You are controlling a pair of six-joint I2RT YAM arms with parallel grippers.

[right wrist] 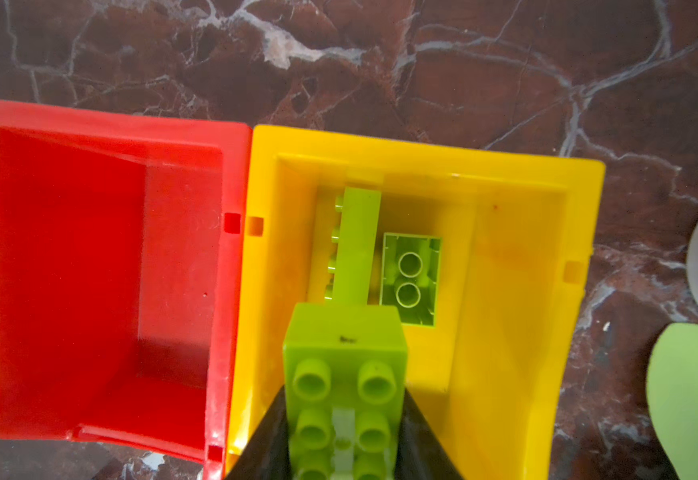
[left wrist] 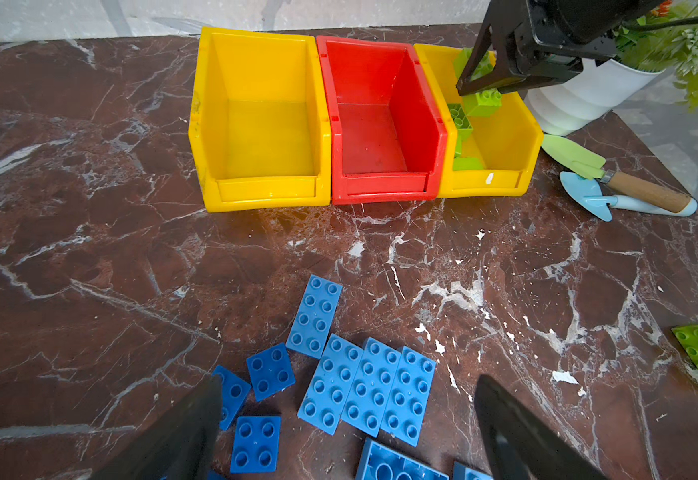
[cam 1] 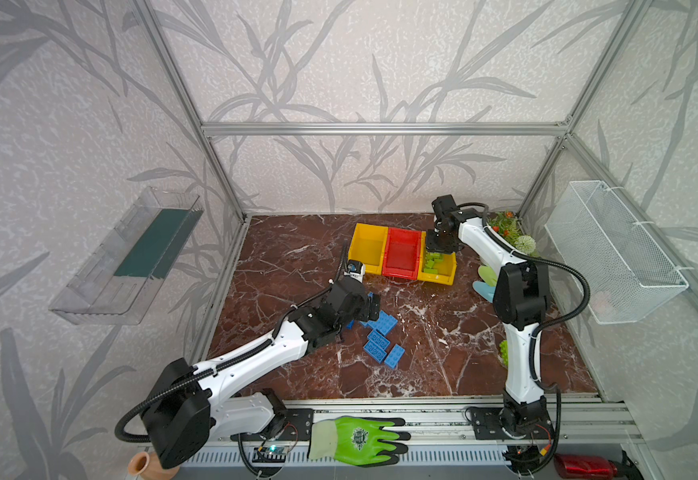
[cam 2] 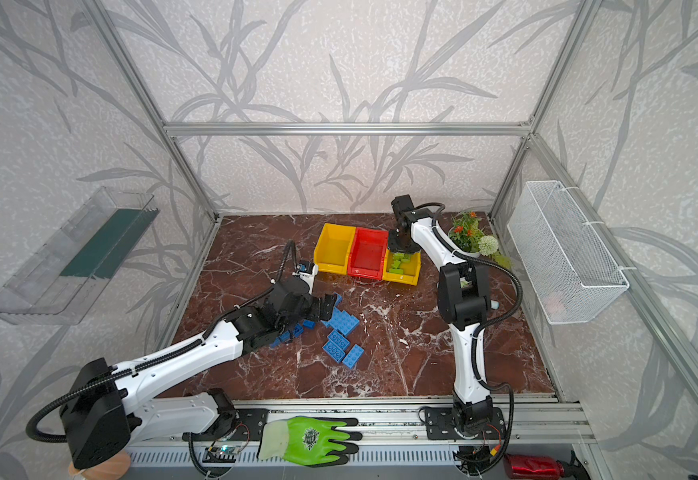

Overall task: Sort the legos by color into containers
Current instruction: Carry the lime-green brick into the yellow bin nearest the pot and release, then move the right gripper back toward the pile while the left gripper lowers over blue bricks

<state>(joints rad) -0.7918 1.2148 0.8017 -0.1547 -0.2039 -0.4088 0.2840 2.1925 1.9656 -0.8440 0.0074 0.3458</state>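
You are at the drop: your right gripper [right wrist: 345, 399] has its jaws clamped on a lime brick [right wrist: 343, 332] over the green-stocked yellow bin [right wrist: 505, 291], so release next. Your left gripper [left wrist: 347, 399] waits, jaws apart, above the blue bricks [left wrist: 368, 386].

Brown marble table [cam 1: 297, 257] carried three joined open plastic bins, left yellow bin [cam 1: 366, 245], red bin [cam 1: 401, 253], right yellow bin [cam 1: 443, 277], lime-green studded bricks [cam 1: 432, 262] lay in the right yellow bin beneath the right end effector [cam 1: 439, 252], left end effector [cam 1: 370, 309] hung over scattered blue studded bricks [cam 1: 382, 332], lime-green work glove [cam 1: 360, 440] lay on the front rail.
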